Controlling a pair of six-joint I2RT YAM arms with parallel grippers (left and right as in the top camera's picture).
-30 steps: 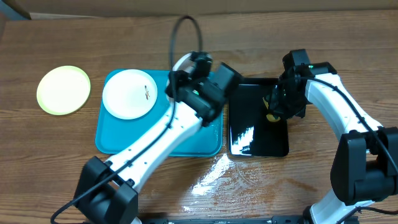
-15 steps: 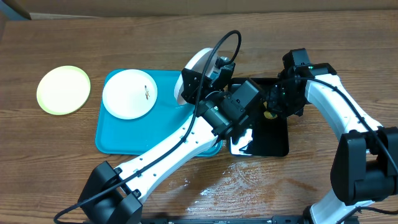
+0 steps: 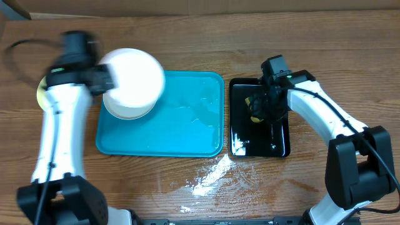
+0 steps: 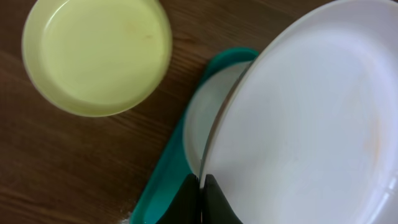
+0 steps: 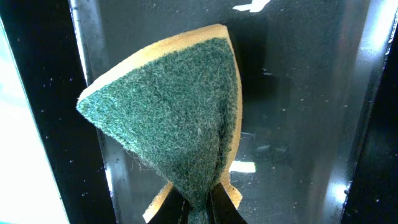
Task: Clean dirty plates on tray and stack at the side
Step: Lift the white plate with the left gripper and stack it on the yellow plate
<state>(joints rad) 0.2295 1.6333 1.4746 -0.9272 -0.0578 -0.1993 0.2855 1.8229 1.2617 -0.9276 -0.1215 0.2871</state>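
Note:
My left gripper (image 3: 106, 81) (image 4: 200, 194) is shut on the rim of a white plate (image 3: 136, 76) (image 4: 311, 118) and holds it tilted above the left end of the turquoise tray (image 3: 187, 122) (image 4: 163, 171). A second white plate (image 3: 127, 110) (image 4: 208, 118) lies on the tray beneath it. The pale yellow-green plate (image 3: 41, 95) (image 4: 96, 53) lies on the table left of the tray, partly hidden by my left arm in the overhead view. My right gripper (image 3: 259, 105) (image 5: 199, 208) is shut on a green and yellow sponge (image 3: 254, 106) (image 5: 171, 112).
A glossy black tray (image 3: 278, 134) (image 5: 298, 93) lies right of the turquoise tray, wet, under the sponge. Water is spilled on the wooden table (image 3: 212, 178) in front of the trays. The turquoise tray's surface is wet.
My left arm has swung from over the black tray to the far left, carrying the white plate. My right gripper with the sponge has shifted a little left over the black tray.

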